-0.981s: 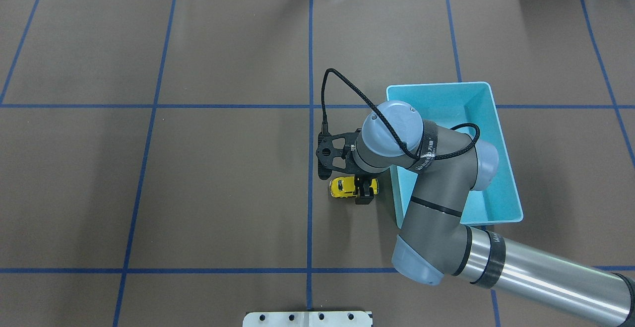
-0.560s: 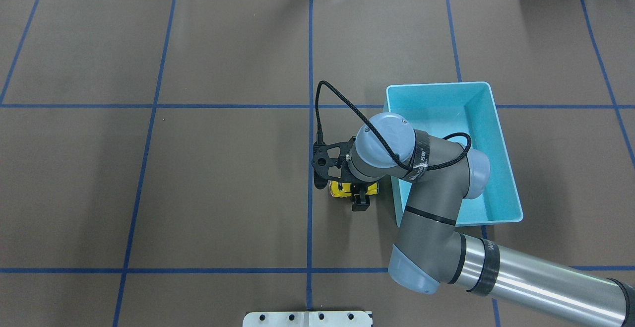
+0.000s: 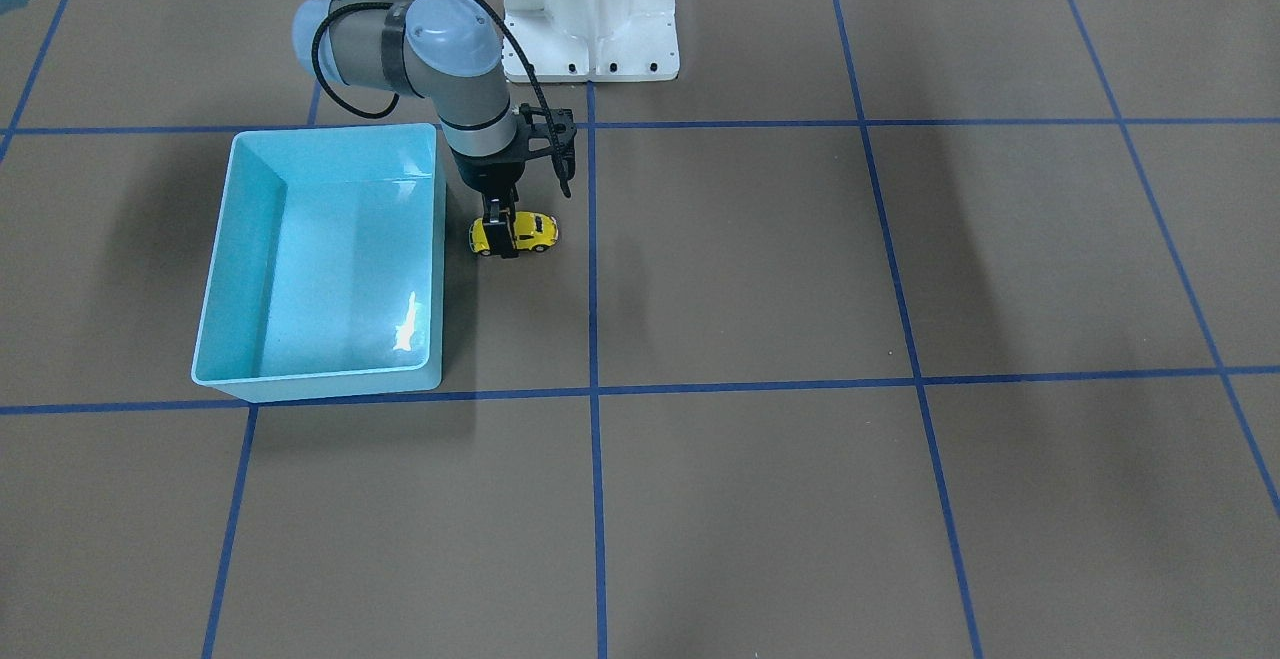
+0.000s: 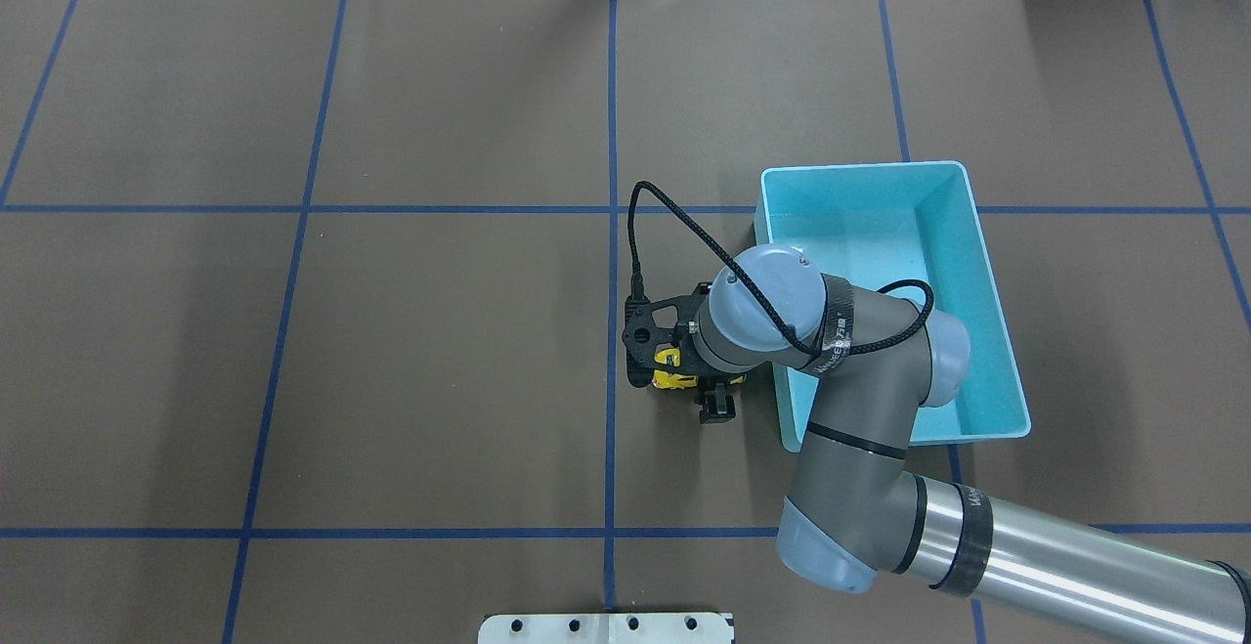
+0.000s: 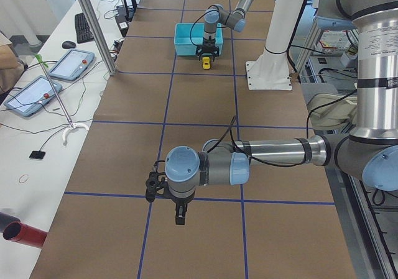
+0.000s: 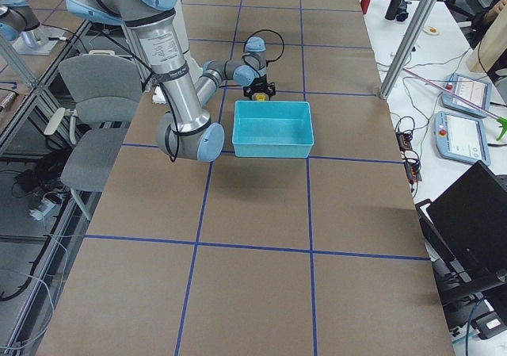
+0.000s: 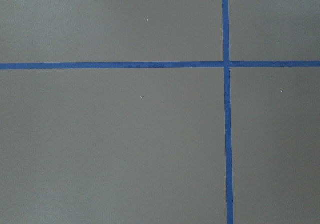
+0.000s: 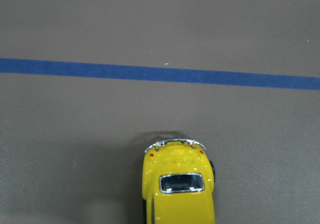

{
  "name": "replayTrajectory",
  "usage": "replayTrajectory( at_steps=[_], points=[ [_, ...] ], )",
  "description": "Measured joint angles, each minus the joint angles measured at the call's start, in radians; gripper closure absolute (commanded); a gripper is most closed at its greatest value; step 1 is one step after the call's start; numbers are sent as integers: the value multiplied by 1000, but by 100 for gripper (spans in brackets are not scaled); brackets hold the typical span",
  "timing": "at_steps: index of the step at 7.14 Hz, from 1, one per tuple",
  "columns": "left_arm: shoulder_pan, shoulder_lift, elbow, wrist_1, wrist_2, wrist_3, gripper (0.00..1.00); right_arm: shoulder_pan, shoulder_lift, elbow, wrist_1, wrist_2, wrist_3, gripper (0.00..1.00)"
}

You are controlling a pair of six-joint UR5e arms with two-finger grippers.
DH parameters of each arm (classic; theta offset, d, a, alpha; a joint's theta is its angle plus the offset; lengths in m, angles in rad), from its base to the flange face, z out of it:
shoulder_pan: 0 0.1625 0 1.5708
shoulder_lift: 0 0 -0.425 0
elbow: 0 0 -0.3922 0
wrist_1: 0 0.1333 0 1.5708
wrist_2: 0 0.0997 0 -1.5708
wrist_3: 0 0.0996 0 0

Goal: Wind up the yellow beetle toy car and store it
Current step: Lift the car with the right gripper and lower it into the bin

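The yellow beetle toy car [image 3: 530,231] stands on its wheels on the brown table, just beside the light blue bin [image 3: 318,377]. My right gripper [image 3: 503,239] points straight down over the car. It is open, with one finger on each side of the car's middle, tips down at table level. In the overhead view the wrist hides most of the car [image 4: 668,380], and one finger [image 4: 716,406] shows on its near side. The right wrist view shows the car [image 8: 179,191] close below. My left gripper [image 5: 179,215] hangs over bare table far away; I cannot tell whether it is open or shut.
The bin [image 4: 980,234] has nothing in it, and its long side lies next to the car. Blue tape lines [image 4: 612,234] grid the table. The white robot base [image 3: 590,19] stands behind the car. A side bench with tablets [image 5: 68,64] runs along the table.
My right gripper has come down over the car, and the wrist now covers more of it in the overhead view. The car has stayed in place.
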Motion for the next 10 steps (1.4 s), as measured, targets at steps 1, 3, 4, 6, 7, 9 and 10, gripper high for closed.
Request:
replayTrajectory(
  at_steps=[1, 3, 4, 6, 7, 9, 10],
  points=[
    [-1, 6, 0, -5, 0, 2, 0, -1, 0, -2, 8, -4, 0, 100],
    [-5, 8, -3, -9, -3, 5, 0, 1, 7, 3, 14, -5, 2, 100],
    [-6, 8, -9, -9, -5, 8, 0, 10, 21, 20, 5, 5, 2, 100],
    [-6, 7, -17, -9, -5, 10, 0, 54, 46, 70, -34, 47, 2, 100],
    [-5, 6, -17, -9, -5, 9, 0, 105, 48, 90, -47, 96, -1, 100],
    [-5, 6, -18, -9, -5, 6, 0, 277, 34, 124, -81, 248, -72, 100],
    [-5, 6, -18, -10, -5, 6, 0, 359, 9, 142, -97, 323, -134, 100]
  ],
)
